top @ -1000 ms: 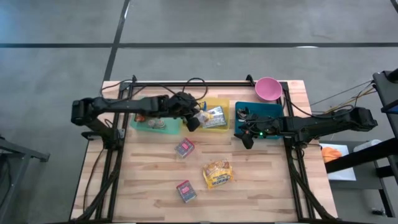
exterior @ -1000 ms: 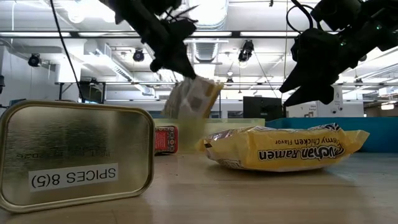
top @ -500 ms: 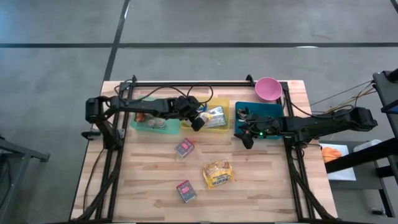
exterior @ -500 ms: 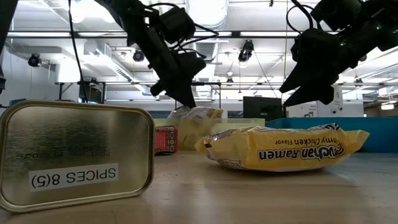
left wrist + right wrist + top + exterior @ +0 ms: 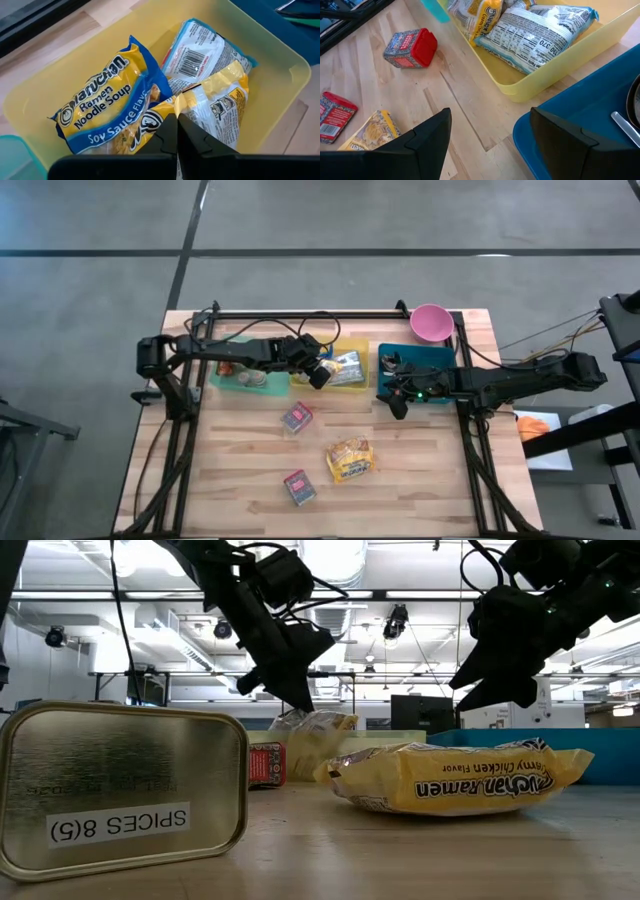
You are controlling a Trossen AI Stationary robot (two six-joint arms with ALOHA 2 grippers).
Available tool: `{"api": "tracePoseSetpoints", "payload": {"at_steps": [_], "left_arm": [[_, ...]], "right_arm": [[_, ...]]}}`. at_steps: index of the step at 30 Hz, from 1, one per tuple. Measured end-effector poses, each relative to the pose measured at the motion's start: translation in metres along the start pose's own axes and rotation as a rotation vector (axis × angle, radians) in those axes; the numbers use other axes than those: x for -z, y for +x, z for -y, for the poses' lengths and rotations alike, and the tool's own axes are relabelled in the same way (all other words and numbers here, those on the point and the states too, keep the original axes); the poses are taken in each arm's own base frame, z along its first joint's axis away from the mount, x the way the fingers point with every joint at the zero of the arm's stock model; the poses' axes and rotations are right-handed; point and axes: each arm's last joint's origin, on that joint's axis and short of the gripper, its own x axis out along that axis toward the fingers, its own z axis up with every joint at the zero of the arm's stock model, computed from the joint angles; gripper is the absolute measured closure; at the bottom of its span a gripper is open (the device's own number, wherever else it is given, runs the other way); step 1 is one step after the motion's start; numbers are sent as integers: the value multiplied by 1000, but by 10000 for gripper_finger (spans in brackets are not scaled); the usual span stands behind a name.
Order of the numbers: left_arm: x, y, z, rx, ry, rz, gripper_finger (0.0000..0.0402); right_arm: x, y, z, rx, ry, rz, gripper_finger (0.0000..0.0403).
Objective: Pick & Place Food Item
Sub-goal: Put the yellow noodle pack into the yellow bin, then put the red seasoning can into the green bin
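Observation:
A yellow bin (image 5: 345, 367) at the table's far middle holds several ramen packets. One is a yellow soy sauce packet (image 5: 102, 112), another a blue-edged one (image 5: 200, 52). My left gripper (image 5: 318, 376) reaches down over the bin and is shut on a third, yellow-and-white ramen packet (image 5: 217, 107), which also shows in the low view (image 5: 312, 733). My right gripper (image 5: 397, 404) hangs open over the table by the blue bin (image 5: 420, 360), nothing between its fingers (image 5: 432, 132). My left gripper pinches the yellow-and-white packet by an edge (image 5: 176, 106) between its two fingers. They slant down from the table's left side. The packet lies below the fingertips, over the other packets inside the yellow bin.
A green bin (image 5: 248, 377) stands left of the yellow one, a pink bowl (image 5: 432, 322) at the far right. On the open table lie two red tins (image 5: 296, 417) (image 5: 299, 487) and a yellow chicken ramen packet (image 5: 350, 460). A metal spice tin (image 5: 120, 800) fills the low view's left.
My left gripper has sunk to just above the yellow bin and rolled a little, still shut on the packet. The packet has come down from above the bin's rim to lie inside it. For the last half second nothing has moved.

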Motion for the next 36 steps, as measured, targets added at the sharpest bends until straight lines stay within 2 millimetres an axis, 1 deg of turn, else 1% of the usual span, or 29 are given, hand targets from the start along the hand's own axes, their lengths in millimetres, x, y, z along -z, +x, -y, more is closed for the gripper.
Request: {"api": "tracePoseSetpoints", "payload": {"at_steps": [4,16,20,24,27,30,34,36], "left_arm": [[0,0,0,0,-3,1,385],[0,0,2,24,-11,-1,291],[-2,-1,4,75,-16,-2,248],[-8,-5,6,91,-17,0,198],[-16,-11,9,102,-27,-3,164],[-25,-19,12,120,-43,-14,140],[-35,-32,14,123,-34,-80,124],[-38,-39,16,171,-30,-135,122]], "right_arm": [[0,0,0,0,1,0,138],[0,0,0,0,0,0,138],[0,0,0,0,0,0,138],[0,0,0,0,0,1,138],[0,0,0,0,0,0,138],[0,0,0,0,0,0,138],[0,0,0,0,0,1,138],[0,0,0,0,0,0,138]]}}
